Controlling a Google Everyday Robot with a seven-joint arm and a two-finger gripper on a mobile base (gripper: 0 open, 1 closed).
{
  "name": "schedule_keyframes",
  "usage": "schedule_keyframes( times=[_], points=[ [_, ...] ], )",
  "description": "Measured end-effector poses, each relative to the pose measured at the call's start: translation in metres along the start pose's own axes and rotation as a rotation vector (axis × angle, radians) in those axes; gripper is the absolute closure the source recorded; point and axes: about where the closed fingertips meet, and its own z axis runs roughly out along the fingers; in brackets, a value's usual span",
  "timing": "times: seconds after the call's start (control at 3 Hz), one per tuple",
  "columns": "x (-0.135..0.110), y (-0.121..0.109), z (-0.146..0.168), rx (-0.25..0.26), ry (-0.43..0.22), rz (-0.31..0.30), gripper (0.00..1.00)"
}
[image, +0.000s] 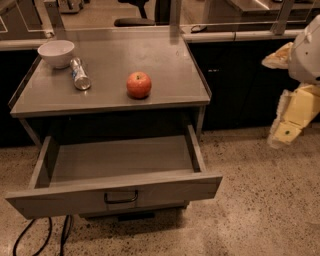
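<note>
The red apple (139, 84) sat upright on the grey metal table (170, 60), toward the front of the top and a little right of its middle, touching nothing else. To its left, well apart from it, a silver can (79, 74) lay on its side. One end of the can pointed back toward a white bowl (56, 52), which stood in the far left corner just beside it.

Under the tabletop the drawer (120, 159) was pulled well out toward me, its grey floor and side walls in plain sight. A dark handle (121, 198) showed on its front panel. Black cables (31, 235) trailed over the speckled floor (260, 200) by the drawer's left front corner.

The gripper (283, 135) hung off to the right of the table, well apart from the apple. It was higher than the tabletop and well above the drawer, over bare floor. It was cream-coloured, pointed down and to the left, and it touched nothing that I could see. Its grip was fully open. Above it the pale bulk of the arm (307, 50) ran out of sight at the right edge. Dark cabinets (235, 80) stood behind, under a grey counter (250, 36).
</note>
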Motion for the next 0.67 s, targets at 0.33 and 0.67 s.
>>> schedule_keyframes(
  times=[0.33,0.67],
  points=[
    [-0.046,-0.044,0.033,-0.033,-0.243,-0.119,0.00],
    [-0.094,-0.091,0.064,-0.064,-0.396,-0.184,0.00]
  ],
)
